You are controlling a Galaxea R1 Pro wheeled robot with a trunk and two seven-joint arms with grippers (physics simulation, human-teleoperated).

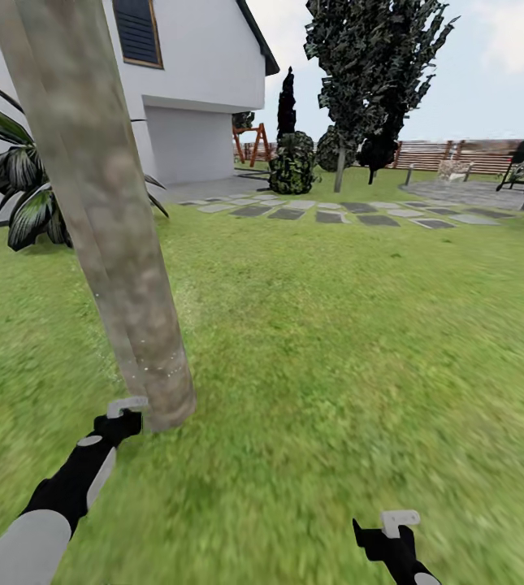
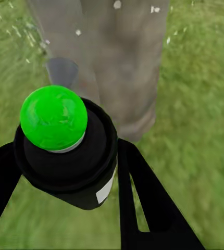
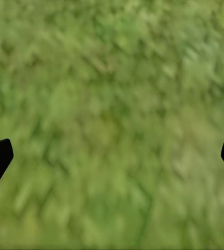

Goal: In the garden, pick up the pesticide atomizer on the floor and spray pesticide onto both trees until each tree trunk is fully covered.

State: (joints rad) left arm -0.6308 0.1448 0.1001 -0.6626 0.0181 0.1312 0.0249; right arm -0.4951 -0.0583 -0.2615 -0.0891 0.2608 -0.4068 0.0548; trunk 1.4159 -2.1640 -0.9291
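2 arms — pale grey forearms, black wrists, small grey brackets; fingers (image 2: 143, 198) black.

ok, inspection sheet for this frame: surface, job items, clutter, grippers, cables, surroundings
Surface: grass lawn, blurred.
Job's things: atomizer, black with green cap, in the left gripper; near tree trunk beside it, a few white specks low down; second tree far off.
Clutter: nothing seen.
Grippers: left gripper shut on atomizer; right gripper open over grass.
Cables: nothing seen.
Surroundings: white house, stepping stones, slat fence.
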